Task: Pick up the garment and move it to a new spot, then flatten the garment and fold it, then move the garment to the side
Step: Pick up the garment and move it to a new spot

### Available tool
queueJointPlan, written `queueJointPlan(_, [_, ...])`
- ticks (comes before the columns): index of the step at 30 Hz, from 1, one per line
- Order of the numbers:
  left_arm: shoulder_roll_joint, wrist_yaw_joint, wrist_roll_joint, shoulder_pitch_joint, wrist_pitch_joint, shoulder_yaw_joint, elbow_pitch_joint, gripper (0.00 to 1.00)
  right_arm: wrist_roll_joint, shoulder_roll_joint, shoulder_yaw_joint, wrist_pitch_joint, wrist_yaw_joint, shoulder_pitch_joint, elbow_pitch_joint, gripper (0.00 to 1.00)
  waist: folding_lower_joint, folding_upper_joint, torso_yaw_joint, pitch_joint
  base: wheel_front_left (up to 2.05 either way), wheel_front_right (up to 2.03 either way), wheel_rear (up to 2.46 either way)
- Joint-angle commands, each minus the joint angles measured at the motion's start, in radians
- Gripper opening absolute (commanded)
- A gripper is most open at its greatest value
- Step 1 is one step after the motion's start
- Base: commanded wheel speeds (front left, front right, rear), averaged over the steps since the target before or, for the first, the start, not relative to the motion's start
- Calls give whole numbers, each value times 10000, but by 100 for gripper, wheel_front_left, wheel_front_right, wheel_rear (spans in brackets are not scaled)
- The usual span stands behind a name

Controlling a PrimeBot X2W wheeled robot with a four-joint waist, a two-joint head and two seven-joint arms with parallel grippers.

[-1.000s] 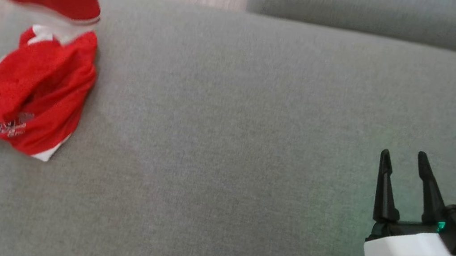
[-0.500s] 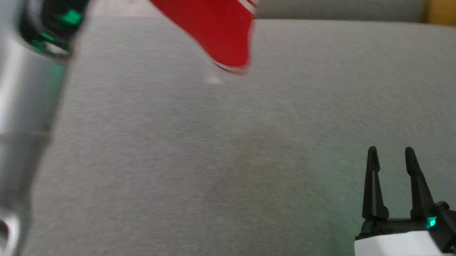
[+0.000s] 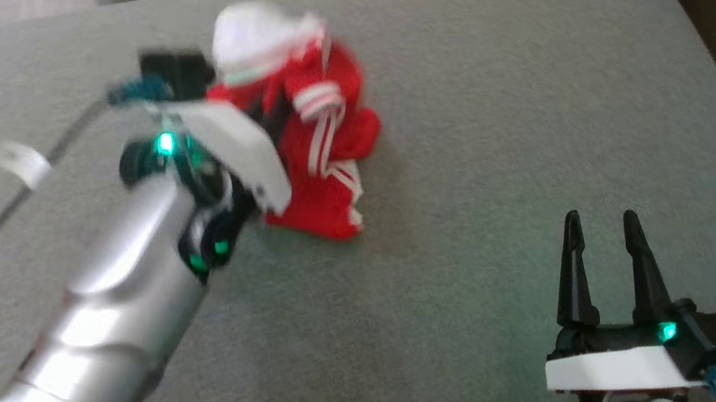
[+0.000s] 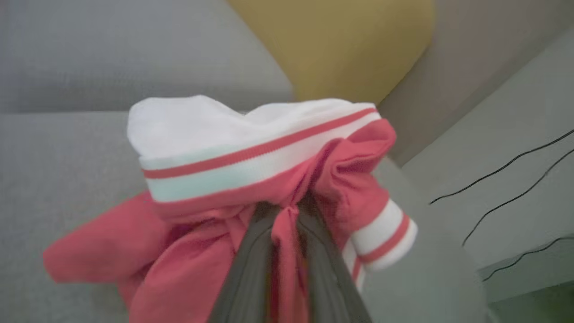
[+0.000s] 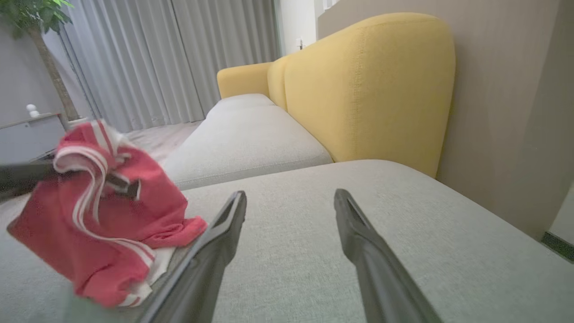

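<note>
In the head view, the left hand reaches in from the lower left, and its fingers are buried in a bunched red and white garment near the middle of the grey sofa cushion. The garment's lower folds rest on the cushion. The right hand sits well apart at the lower right above bare cushion, fingers spread and holding nothing. In the left wrist view, the left hand is clamped on the garment: the two dark fingers stand close together with a fold of red cloth pinched between them, and a white striped band stands up above. Thin black cables lie to the right. In the right wrist view, the right hand has its fingers wide apart over the cushion. The garment hangs at the left, its bottom on the cushion, and a yellow backrest rises behind.
</note>
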Motion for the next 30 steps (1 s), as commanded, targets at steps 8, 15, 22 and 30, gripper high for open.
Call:
queueJointPlan(8, [158,57,661,-201,-1160,-177,1037,100,-175,-54,-45,-83,-7,-170,-222,100,-1,-1,547,-354,0,0,0])
queueJointPlan(15, [626,-106,955,690,-3253,143,-123,100,-403,-54,-311,214,-7,194,-419,100,-1,-1,1870,-979,0,0,0])
queueJointPlan(22, [1799,526,1602,2862,-4982,670,-1495,100,-608,-54,-367,604,-7,528,-731,100,-1,-1,2661,-1297,0,0,0])
queueJointPlan(30, [2246,994,2071,4978,-5451,1285,-2780,100,-641,-54,-347,991,-7,827,-736,100,-1,-1,2991,-1425,0,0,0])
